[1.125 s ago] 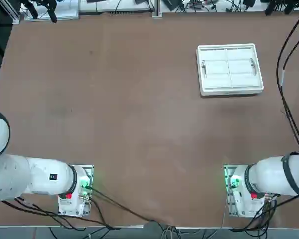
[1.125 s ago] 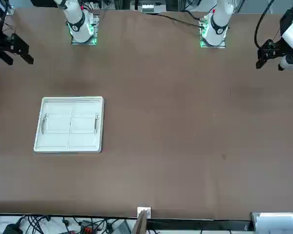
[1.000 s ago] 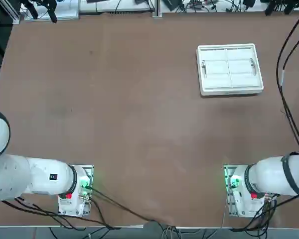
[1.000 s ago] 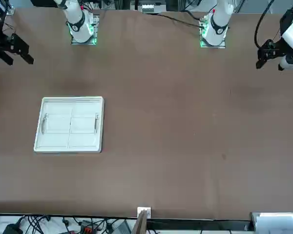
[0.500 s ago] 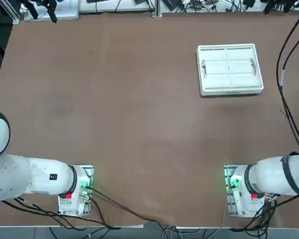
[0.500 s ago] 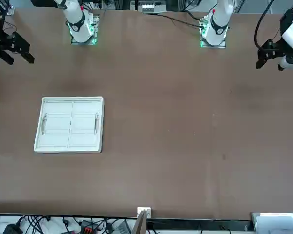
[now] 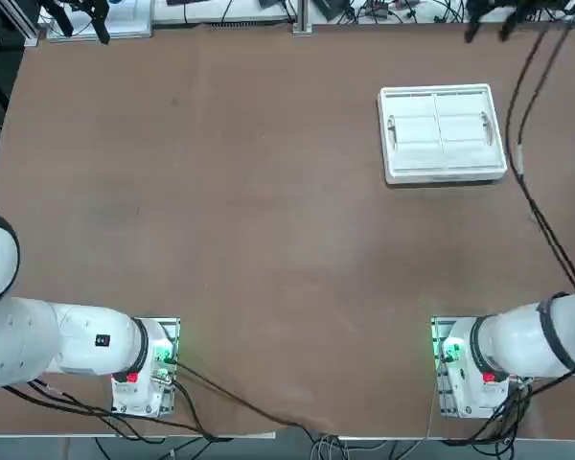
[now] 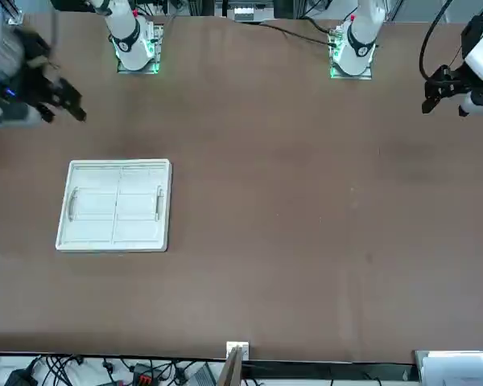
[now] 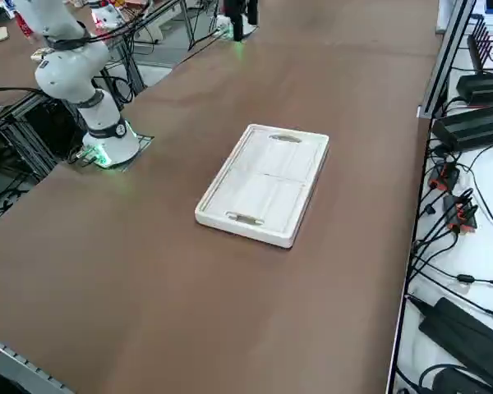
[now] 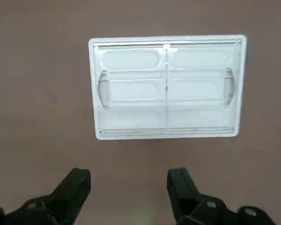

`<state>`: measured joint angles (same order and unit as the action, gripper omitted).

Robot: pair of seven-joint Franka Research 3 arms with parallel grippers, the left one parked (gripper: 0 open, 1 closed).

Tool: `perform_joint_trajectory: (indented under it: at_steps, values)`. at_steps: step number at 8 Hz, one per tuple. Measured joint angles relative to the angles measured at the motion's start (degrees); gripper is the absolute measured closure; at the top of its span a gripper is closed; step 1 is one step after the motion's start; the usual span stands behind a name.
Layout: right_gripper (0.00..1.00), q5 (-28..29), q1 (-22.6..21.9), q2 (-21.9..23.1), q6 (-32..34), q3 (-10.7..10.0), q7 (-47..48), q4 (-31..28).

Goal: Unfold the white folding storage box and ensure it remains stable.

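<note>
White storage box unmoved; right hand has shifted inward, fingers apart.

The white storage box lies folded flat, a shallow rectangular slab of plastic, beyond the fingertips of the right gripper and apart from both. Its long sides run roughly parallel to a line from one fingertip to the other. A raised rim frames the recessed panels, which meet at a seam across the middle. Near each short end is a curved handle, one and its opposite.
</note>
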<state>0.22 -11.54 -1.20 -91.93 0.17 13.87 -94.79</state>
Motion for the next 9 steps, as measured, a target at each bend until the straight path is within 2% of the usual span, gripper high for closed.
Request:
perform_joint_trajectory:
  at_steps: [2, 5, 6, 9]
  values:
    - [0.00, -2.44, -5.57, -7.18, -5.64, 0.15, 9.47, -0.66]
    - [0.00, -11.76, -14.38, -17.67, -11.61, 0.30, 25.02, -0.54]
    - [0.01, -14.19, -16.60, -21.22, -12.39, 0.32, 27.60, -0.50]
    - [0.03, -15.41, -18.79, -31.22, -13.47, 0.28, 30.16, 2.53]
